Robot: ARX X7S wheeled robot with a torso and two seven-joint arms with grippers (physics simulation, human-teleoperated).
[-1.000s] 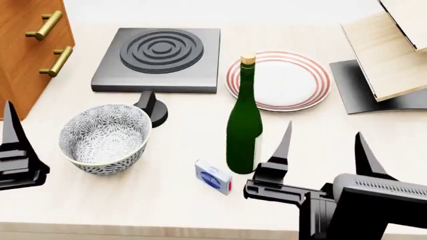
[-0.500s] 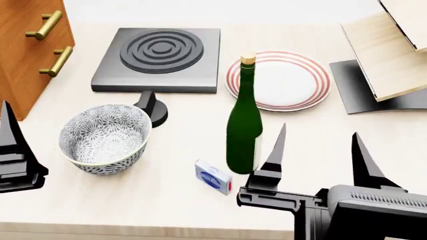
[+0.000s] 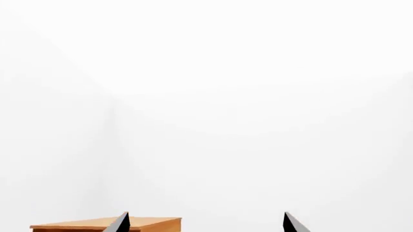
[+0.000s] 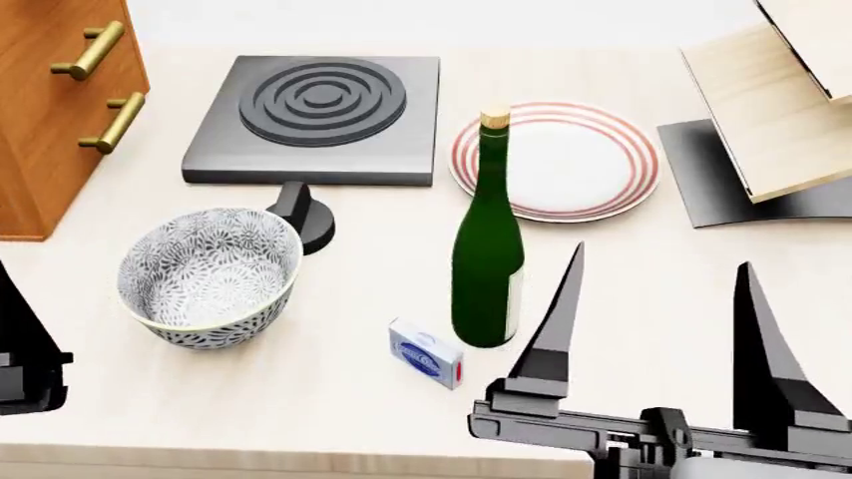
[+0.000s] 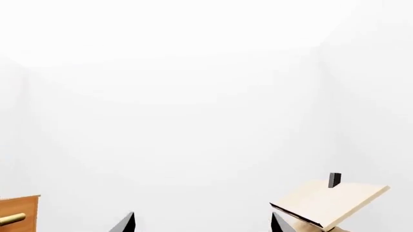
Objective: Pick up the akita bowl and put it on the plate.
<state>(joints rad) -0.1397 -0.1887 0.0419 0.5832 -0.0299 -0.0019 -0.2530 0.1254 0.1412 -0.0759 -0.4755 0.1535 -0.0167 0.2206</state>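
Left gripper (image 4: 24, 344): only one dark pointed finger shows at the head view's left edge, near the table's (image 4: 359, 399) front; bowl (image 4: 210, 274) lies just to its right, apart from it. In the left wrist view two finger tips (image 3: 121, 223) stand well apart with nothing between them: jaws released.

Cabinet (image 4: 60, 95): orange-brown wood, two brass bar handles, far left corner.

Bowl: deep, round, white with dense grey-black floral pattern inside and out, pale rim. Upright on the cream table, front left, free of both grippers. Black knob (image 4: 303, 212) of the burner (image 4: 317, 118) sits just behind its right rim.

Burner: square, dark grey, flat slab, raised concentric rings on top.

Small white-and-blue box (image 4: 426, 352) lies flat, right of the bowl, just beside the bottle's (image 4: 488, 249) base.

Bottle: green glass, tall, upright, tan cork top; stands between bowl and right gripper (image 4: 659, 329).

Plate (image 4: 556, 160): flat, round, white, thin red rings at rim; behind the bottle, well apart from the bowl.

Right gripper: two black tapered fingers pointing up, wide apart, empty, jaws released; the left one close beside the bottle.

Far right: pale wooden board (image 4: 772, 100), tilted on a dark stand.
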